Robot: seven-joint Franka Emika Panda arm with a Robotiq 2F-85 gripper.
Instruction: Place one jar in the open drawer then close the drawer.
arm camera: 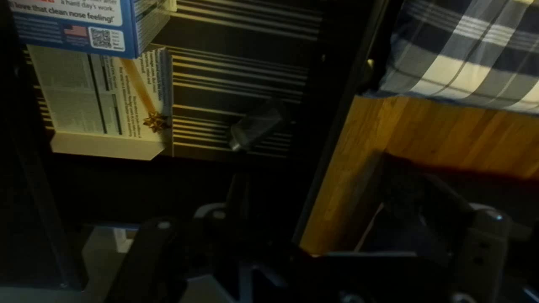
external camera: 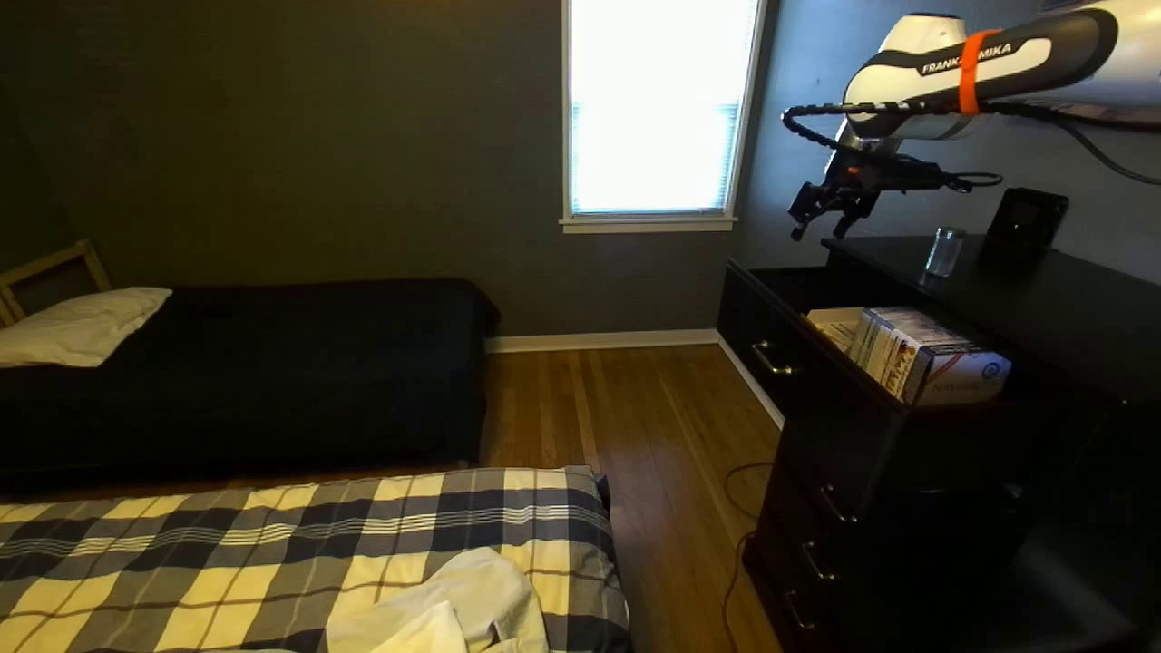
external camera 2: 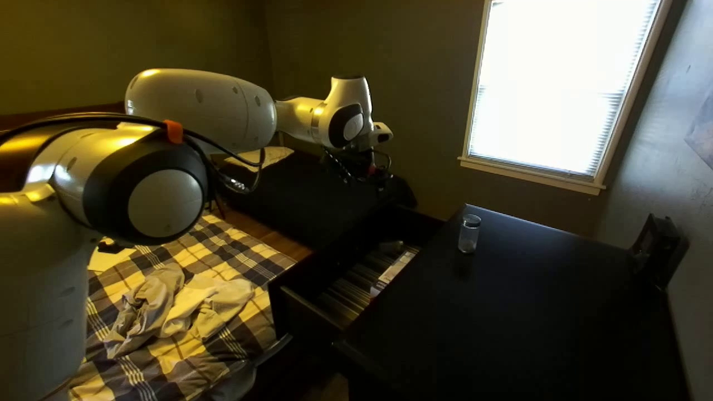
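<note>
Inside the pulled-out drawer (external camera: 821, 390), a clear, jar-like container (arm camera: 260, 125) lies on its side, murky in my wrist view, where the top edge cuts off a blue box (arm camera: 76, 31). A clear jar (external camera 2: 469, 234) stands on the dresser (external camera 2: 529, 312). Above the drawer, my gripper (external camera: 820, 230) is spread wide and empty.

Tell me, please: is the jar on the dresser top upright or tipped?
Upright: in both exterior views the jar stands on the dresser top, with its lid uppermost.
</note>
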